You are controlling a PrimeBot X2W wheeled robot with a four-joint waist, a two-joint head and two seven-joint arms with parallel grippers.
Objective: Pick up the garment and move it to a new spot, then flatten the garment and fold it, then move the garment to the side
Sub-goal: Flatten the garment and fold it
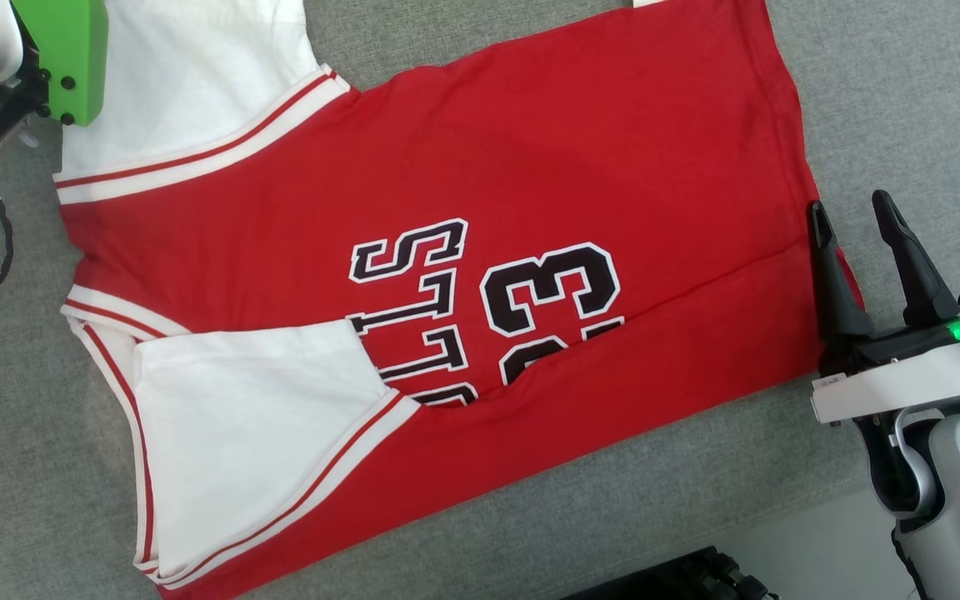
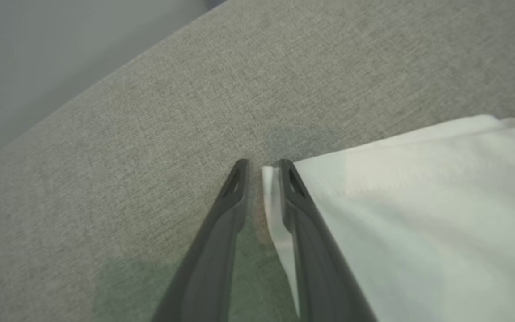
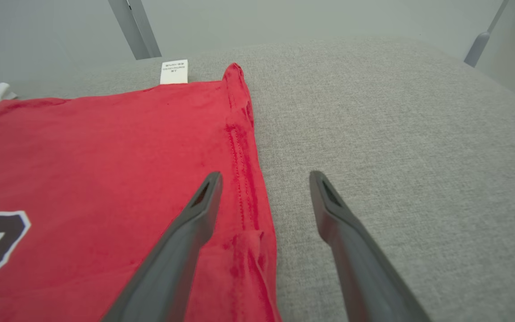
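The garment is a red jersey with white sleeves and black lettering, lying on the grey surface with its near side and near sleeve folded in over the lettering. Above its far white sleeve, at the upper left, sits my left arm's green wrist housing. In the left wrist view the left gripper has its fingers drawn close together, and the corner edge of the white sleeve lies between them. My right gripper stands open at the jersey's right hem. There it straddles the hem, one finger over the red cloth and the other over bare grey surface.
The grey cloth-covered surface runs past the jersey on all sides. Its front edge crosses the lower right, with pale floor and a dark object below it. A white care label pokes out at the hem's far corner. Metal legs stand beyond.
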